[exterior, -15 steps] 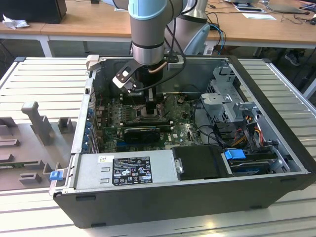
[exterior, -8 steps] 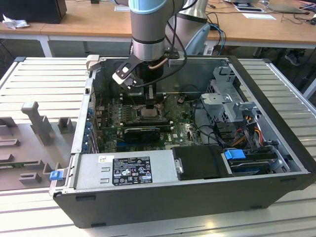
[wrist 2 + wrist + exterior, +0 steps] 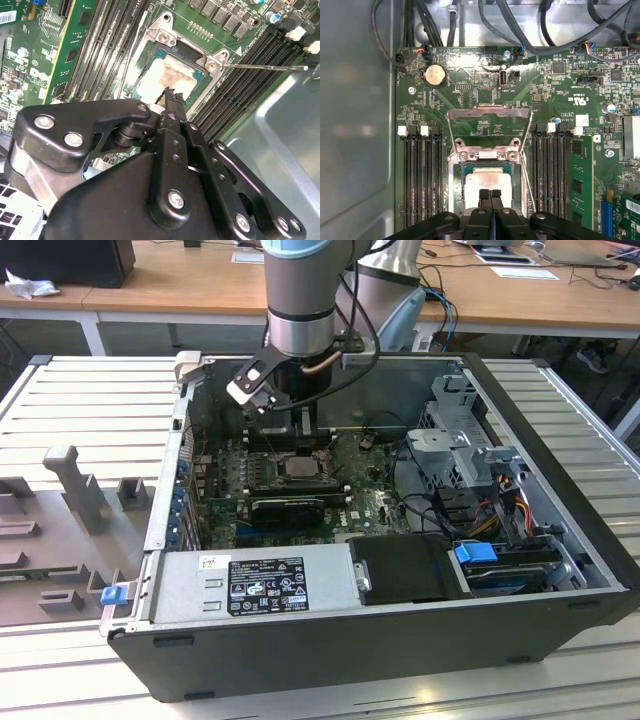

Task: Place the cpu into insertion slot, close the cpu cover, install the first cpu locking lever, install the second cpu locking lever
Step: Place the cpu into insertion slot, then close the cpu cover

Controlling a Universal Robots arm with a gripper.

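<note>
The cpu (image 3: 487,179) lies flat in the insertion slot (image 3: 516,175), its pale face stained brown in the second wrist view (image 3: 167,79). The cpu cover (image 3: 488,111), a thin silver frame, is swung up and open behind the socket. My gripper (image 3: 490,194) is shut with nothing between its fingers, tips right over the chip's near edge; I cannot tell whether they touch it. In the exterior view the gripper (image 3: 303,432) hangs just above the socket (image 3: 298,468). A thin locking lever (image 3: 265,66) sticks out sideways, unlatched.
Long black memory slots (image 3: 422,180) flank the socket on both sides. Cables (image 3: 530,30) hang across the case's far wall. A grey power supply (image 3: 255,580) and a drive cage (image 3: 460,440) crowd the open case. A coin battery (image 3: 434,75) sits beyond the cover.
</note>
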